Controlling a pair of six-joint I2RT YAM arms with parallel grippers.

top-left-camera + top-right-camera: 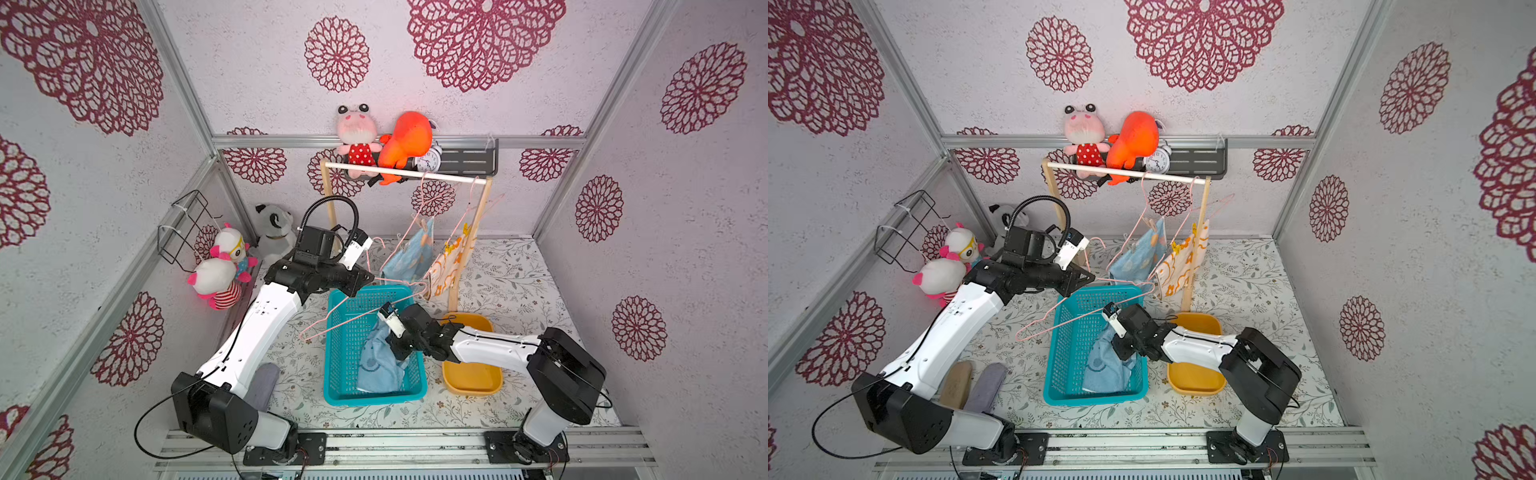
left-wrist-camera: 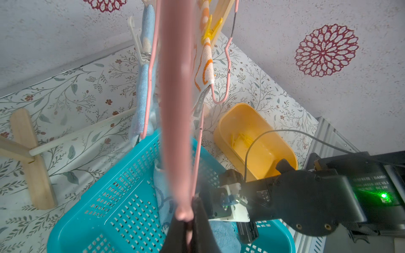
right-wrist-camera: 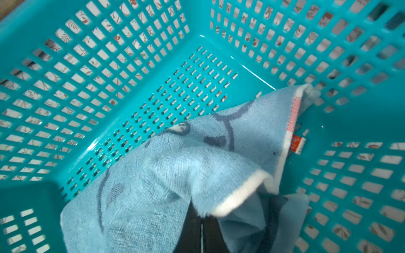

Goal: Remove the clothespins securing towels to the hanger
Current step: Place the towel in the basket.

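The left gripper (image 2: 188, 227) is clamped on the wire of a pink hanger (image 2: 175, 109). The hanger is bare, with no cloth on it, and is held tilted above the far end of the basket (image 1: 374, 400). Its far corner comes close to the lower corner of the white towel (image 1: 446, 266); whether they touch cannot be told.

The right gripper (image 3: 201, 232) reaches down inside the basket, its jaws together on a fold of a blue towel (image 3: 175, 170). The cloth bunches around the tips, and the rest lies crumpled on the basket floor toward the near end.

Just right of the basket stands a yellow tub (image 2: 221, 131) with a few yellow pins (image 2: 241, 140) lying in its bottom.

Behind the basket is a wooden rack with a white rail (image 1: 395, 171). Two more pink hangers hang from it side by side. The second hanger (image 2: 150, 72) carries a second blue towel (image 2: 143, 92), clipped on by a pale pin (image 2: 140, 48). The third hanger (image 2: 228, 61) carries the white towel, which has orange prints and is held by a yellow pin (image 2: 211, 28). Both cloths hang steeply — their lower ends come down near the basket's far rim.
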